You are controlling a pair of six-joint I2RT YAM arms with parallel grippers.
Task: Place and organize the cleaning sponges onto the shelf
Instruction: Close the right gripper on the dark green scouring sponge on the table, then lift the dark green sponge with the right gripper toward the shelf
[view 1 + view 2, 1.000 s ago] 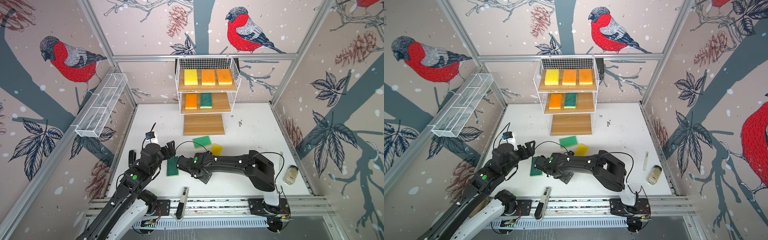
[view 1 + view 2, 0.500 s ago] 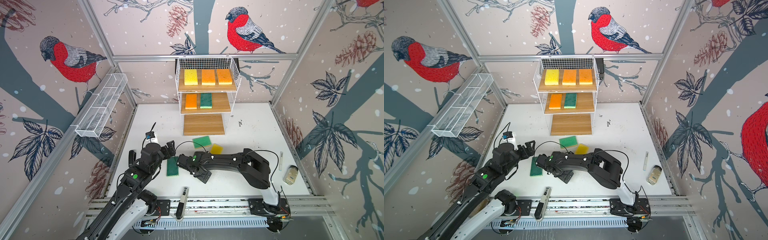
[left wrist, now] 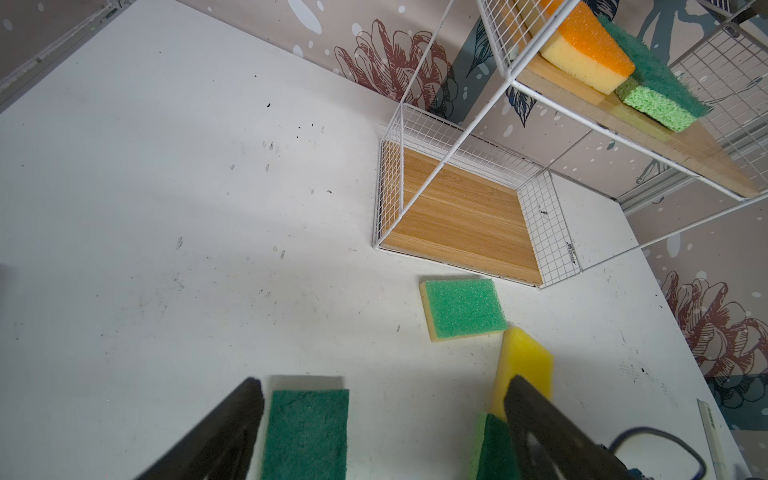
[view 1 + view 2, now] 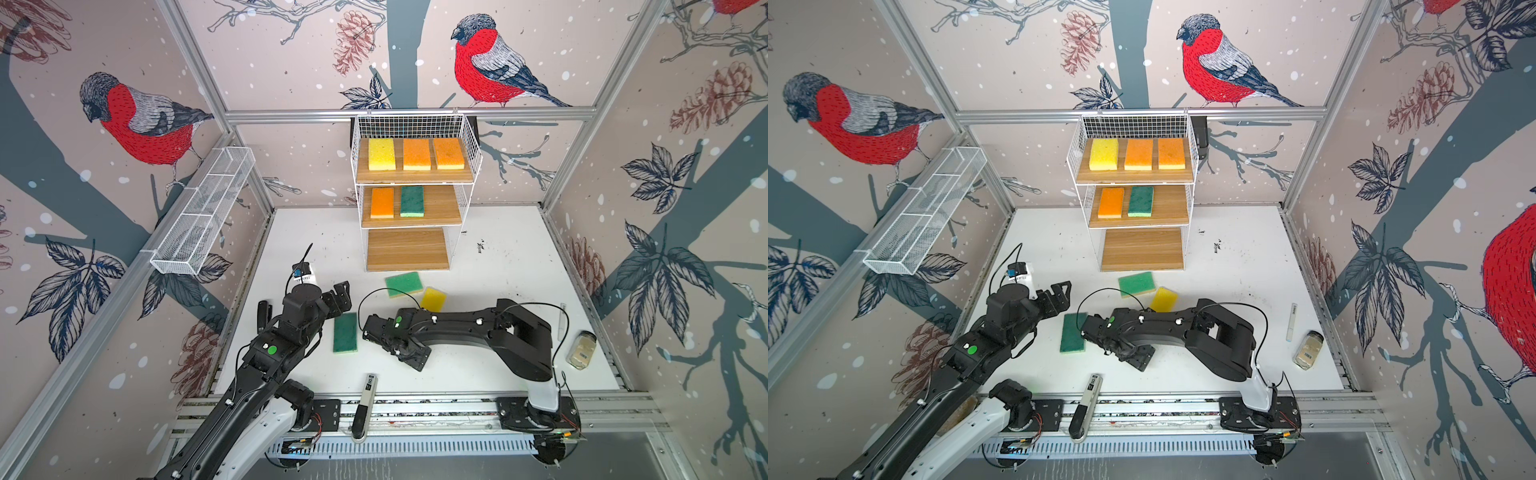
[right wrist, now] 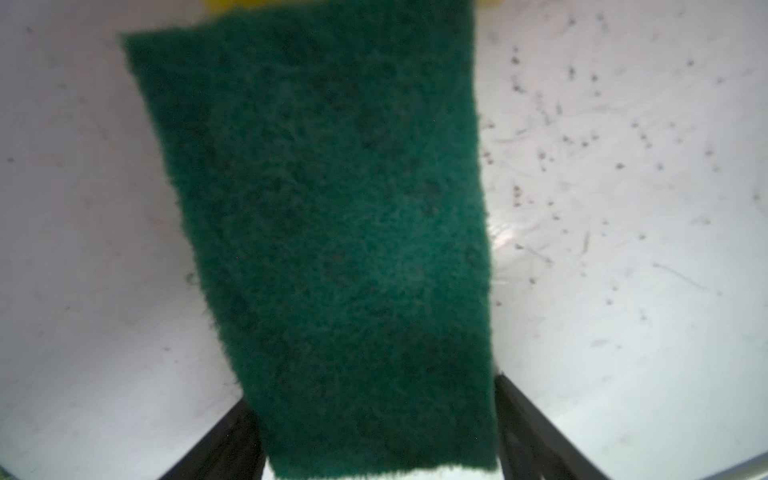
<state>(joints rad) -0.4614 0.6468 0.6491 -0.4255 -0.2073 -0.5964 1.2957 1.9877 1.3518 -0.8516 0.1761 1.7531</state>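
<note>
Right gripper [image 5: 376, 397]: jaws stood either side of a dark green sponge [image 5: 324, 216], close against its long edges. Whether they actually pinched it, I could not tell. The right arm hid this sponge in both top views.

Left gripper [image 3: 383, 384]: jaws were wide apart and held nothing, near the far end of a second dark green sponge [image 4: 345, 332] on the table [image 4: 519, 270].

Light green sponge [image 4: 404, 284] and yellow sponge [image 4: 433, 298] lay just beside each other before the shelf [image 4: 409, 249]. Five shelved sponges [image 4: 417, 154] sat on its upper two boards.

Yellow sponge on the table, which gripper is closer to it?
Right. The right gripper sits astride a dark green sponge lying just beside the yellow sponge. The left gripper hangs open farther off, near a second dark green sponge.
</note>
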